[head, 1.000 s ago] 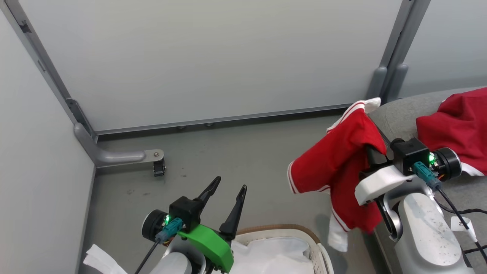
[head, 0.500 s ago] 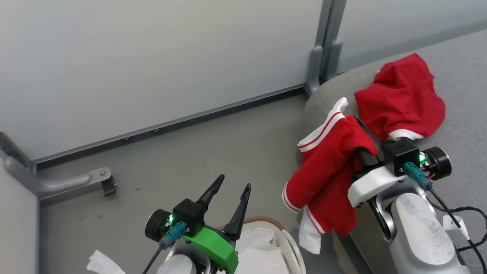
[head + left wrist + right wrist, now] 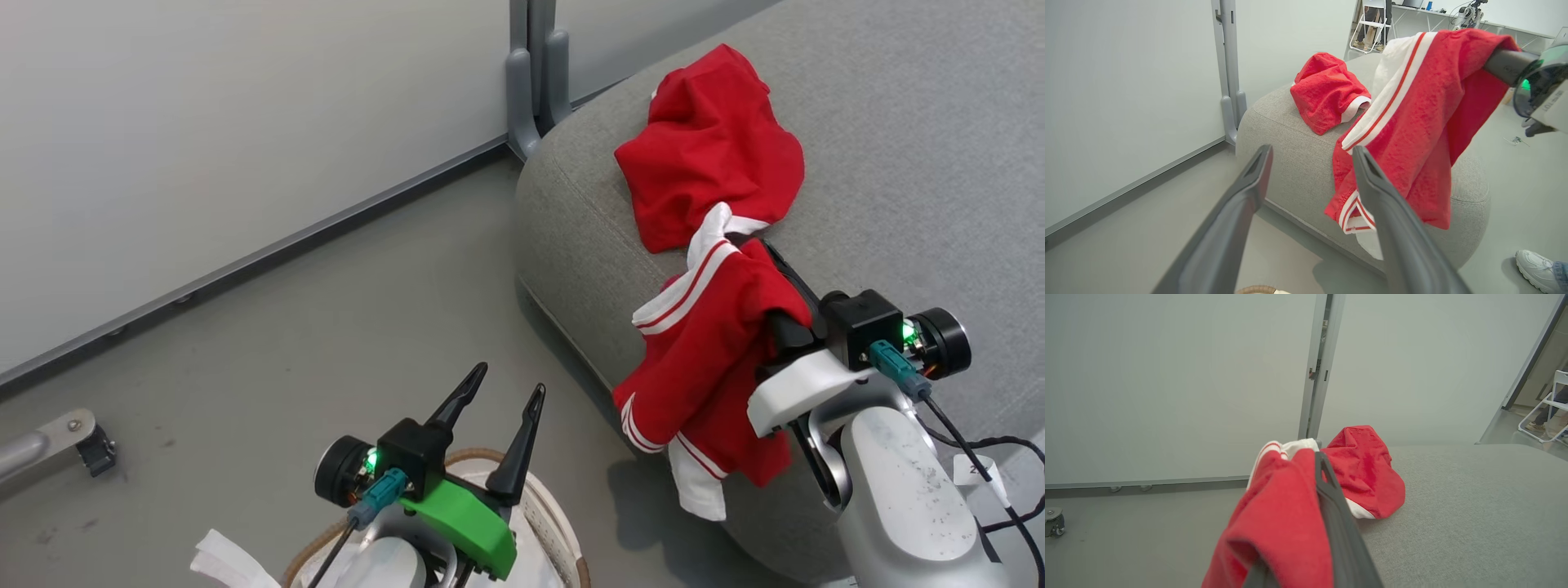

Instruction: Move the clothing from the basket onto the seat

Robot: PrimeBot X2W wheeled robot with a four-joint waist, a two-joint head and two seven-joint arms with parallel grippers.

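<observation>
My right gripper is shut on a red garment with white striped trim. The cloth drapes over the fingers and hangs down the rounded edge of the grey seat. The right wrist view shows the closed fingers with this garment folded over them. A second red garment lies crumpled on the seat just beyond. At the lower left my left gripper stands open and empty above the basket. The left wrist view looks between the spread fingers at both garments.
Pale partition walls and a grey post close off the back. A caster foot sits on the grey floor at left. A black cable trails over the seat by my right arm. A person's shoe is on the floor beyond the seat.
The head view has swung right, bringing the seat into the picture. My right gripper, still shut on the garment, now holds it over the seat's edge. The left gripper stays open.
</observation>
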